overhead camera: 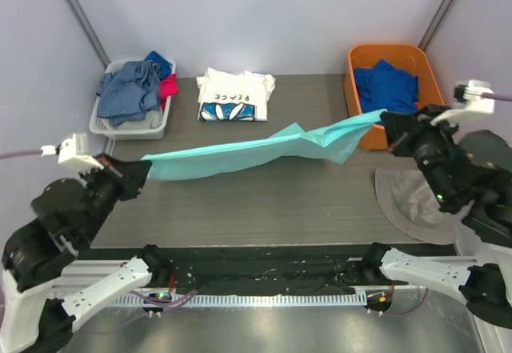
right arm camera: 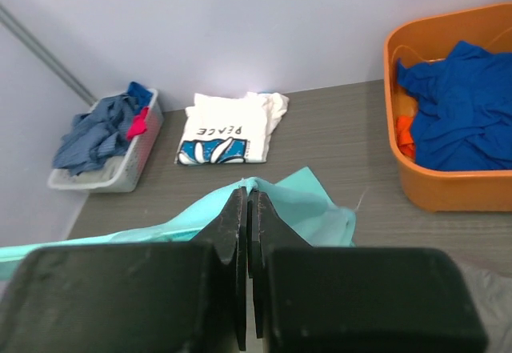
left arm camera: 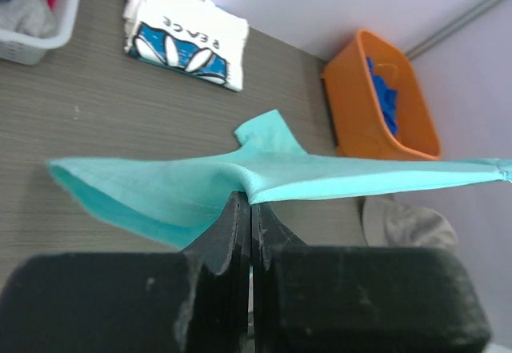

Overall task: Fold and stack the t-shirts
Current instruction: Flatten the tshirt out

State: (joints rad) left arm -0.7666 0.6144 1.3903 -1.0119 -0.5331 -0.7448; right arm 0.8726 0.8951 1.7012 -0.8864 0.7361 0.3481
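The mint-teal t-shirt [overhead camera: 256, 151] hangs stretched above the table between my two grippers. My left gripper [overhead camera: 144, 165] is shut on its left end, seen in the left wrist view [left arm camera: 250, 197] with the cloth [left arm camera: 160, 189] over the fingertips. My right gripper [overhead camera: 388, 121] is shut on its right end, seen in the right wrist view [right arm camera: 246, 191] with the cloth [right arm camera: 304, 205] beyond. The white "PEACE" t-shirt [overhead camera: 235, 95] lies folded at the back middle of the table; it also shows in the left wrist view [left arm camera: 188, 37] and the right wrist view [right arm camera: 228, 127].
A white basket [overhead camera: 112, 125] with grey-blue and red clothes stands at the back left. An orange bin [overhead camera: 396, 55] holding a royal blue garment [overhead camera: 386, 86] stands at the back right. A grey cloth [overhead camera: 412, 197] lies at the table's right edge.
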